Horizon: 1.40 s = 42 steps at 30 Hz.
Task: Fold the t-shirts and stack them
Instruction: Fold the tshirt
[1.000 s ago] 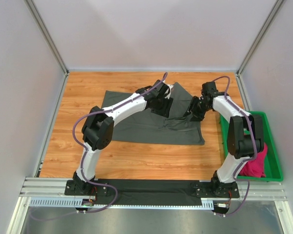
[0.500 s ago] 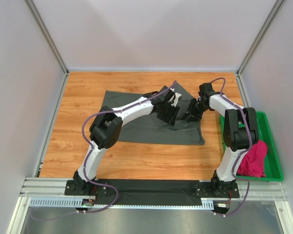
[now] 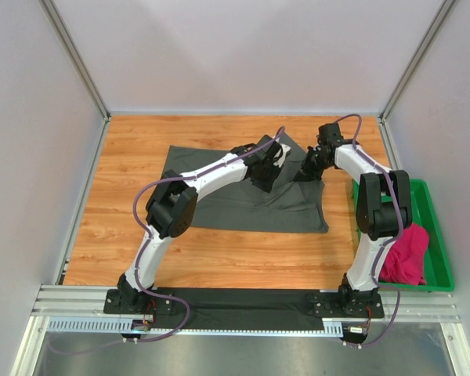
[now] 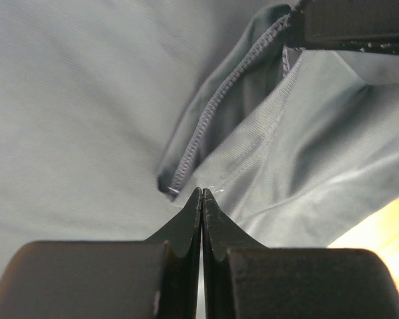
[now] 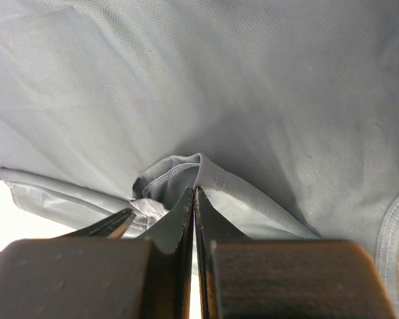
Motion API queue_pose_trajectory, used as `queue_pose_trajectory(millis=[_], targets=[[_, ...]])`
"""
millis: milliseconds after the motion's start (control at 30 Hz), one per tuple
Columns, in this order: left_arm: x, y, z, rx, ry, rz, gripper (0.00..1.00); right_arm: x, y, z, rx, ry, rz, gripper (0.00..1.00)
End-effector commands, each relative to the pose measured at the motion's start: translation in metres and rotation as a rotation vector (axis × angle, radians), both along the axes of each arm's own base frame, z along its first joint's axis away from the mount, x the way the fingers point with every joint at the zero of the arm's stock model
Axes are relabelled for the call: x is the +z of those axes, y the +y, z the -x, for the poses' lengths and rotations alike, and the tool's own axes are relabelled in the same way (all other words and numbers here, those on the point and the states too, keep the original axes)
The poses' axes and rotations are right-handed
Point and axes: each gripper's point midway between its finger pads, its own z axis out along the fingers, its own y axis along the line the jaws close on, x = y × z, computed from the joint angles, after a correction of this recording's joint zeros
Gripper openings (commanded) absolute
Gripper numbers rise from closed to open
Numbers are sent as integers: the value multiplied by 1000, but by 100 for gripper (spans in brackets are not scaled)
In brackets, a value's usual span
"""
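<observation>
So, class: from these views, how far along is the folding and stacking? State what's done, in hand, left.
Done: no folded shirt or stack shows; the grey t-shirt lies spread. In hand: the left end effector and right end effector are each shut on a fold of it. Left: folding it, then the pink t-shirt, bunched in the green tray, and stacking.

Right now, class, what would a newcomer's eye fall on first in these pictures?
A dark grey t-shirt lies spread on the wooden table, with both arms reaching over its far right part. The left gripper and right gripper are each shut on a pinch of its cloth. A bright pink t-shirt sits bunched in the green tray at the right.
</observation>
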Motion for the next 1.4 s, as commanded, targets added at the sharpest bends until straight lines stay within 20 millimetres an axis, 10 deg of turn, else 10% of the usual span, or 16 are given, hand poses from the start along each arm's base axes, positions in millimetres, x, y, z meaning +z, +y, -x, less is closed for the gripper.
queue_pose_trajectory(millis=[0, 233, 633, 767, 967, 1033, 1233, 1367], targets=[[13, 5, -16, 45, -70, -33, 0, 8, 6, -16, 20, -47, -13, 0], [0, 21, -19, 100, -40, -102, 0, 2, 10, -27, 33, -41, -14, 0], [41, 32, -21, 197, -71, -56, 4, -2, 31, -37, 76, -27, -30, 2], [57, 7, -8, 106, -17, 75, 14, -3, 20, -32, 78, -2, 31, 39], [67, -40, 19, -22, 131, 346, 15, 29, -34, 4, 6, 11, 181, 47], [66, -56, 15, -34, 130, 431, 13, 47, -34, 23, -1, -31, 143, 45], [17, -73, 7, 17, 236, 448, 7, 10, -5, 86, -35, 44, -75, 1], [-4, -63, -11, 53, 227, 396, 6, -8, -13, 103, -39, 57, -29, 0]])
